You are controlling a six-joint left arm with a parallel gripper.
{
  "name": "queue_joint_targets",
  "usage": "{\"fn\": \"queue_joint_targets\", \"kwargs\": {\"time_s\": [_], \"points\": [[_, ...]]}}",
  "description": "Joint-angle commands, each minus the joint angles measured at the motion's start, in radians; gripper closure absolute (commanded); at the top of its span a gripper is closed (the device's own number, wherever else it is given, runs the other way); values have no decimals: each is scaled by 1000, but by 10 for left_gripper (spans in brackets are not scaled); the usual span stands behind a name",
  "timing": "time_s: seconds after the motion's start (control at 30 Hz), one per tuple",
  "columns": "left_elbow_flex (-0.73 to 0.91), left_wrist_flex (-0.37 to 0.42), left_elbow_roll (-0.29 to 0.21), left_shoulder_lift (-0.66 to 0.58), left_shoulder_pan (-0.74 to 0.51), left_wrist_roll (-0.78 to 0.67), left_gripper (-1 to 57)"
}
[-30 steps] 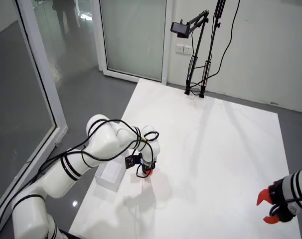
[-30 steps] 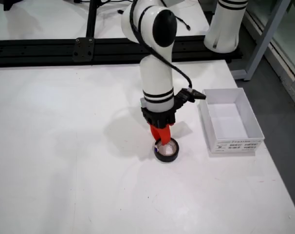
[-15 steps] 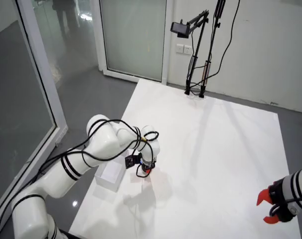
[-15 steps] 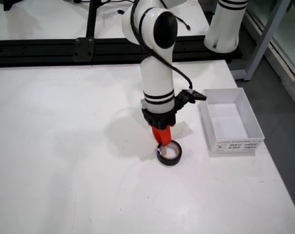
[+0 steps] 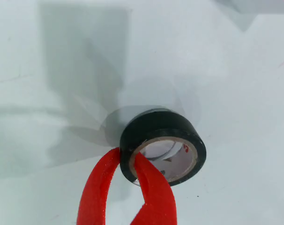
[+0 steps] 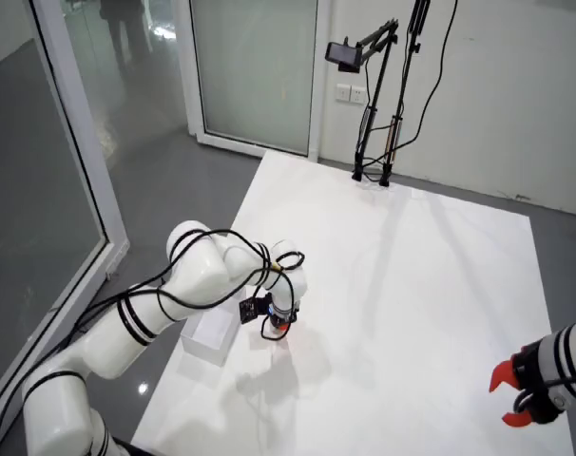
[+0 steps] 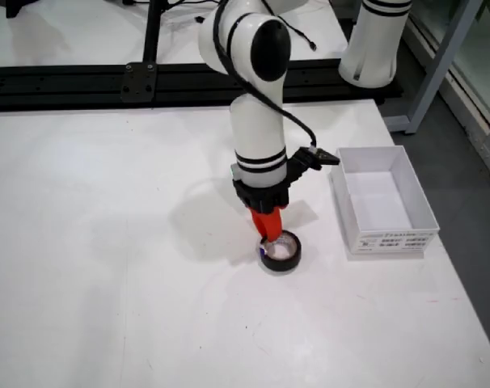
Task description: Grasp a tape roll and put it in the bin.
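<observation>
Between the red fingers [image 5: 153, 187] sits the near wall of the black tape roll [image 5: 163, 146], one inside the core, one outside, clenched on it. Tape roll [image 7: 279, 253] lies flat on the white surface [image 7: 107, 242], left of the white bin [image 7: 384, 198] in the front view, well apart.

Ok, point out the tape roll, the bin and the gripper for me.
tape roll [image 5: 153, 126]: view riding on the gripper, black outer band.
bin [image 7: 393, 242]: view facing the arm, labelled front wall.
gripper [image 5: 127, 164]: view riding on the gripper, between red fingertips.
</observation>
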Motion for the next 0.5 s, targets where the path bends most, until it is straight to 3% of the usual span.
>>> {"fn": "queue_joint_targets", "kwargs": {"time_s": [0.03,0.27,0.5], "points": [[-147,143,-16,26,-41,49,571],[-230,244,-10,8,-40,105,570],[-184,341,33,-128,-20,129,570]]}}
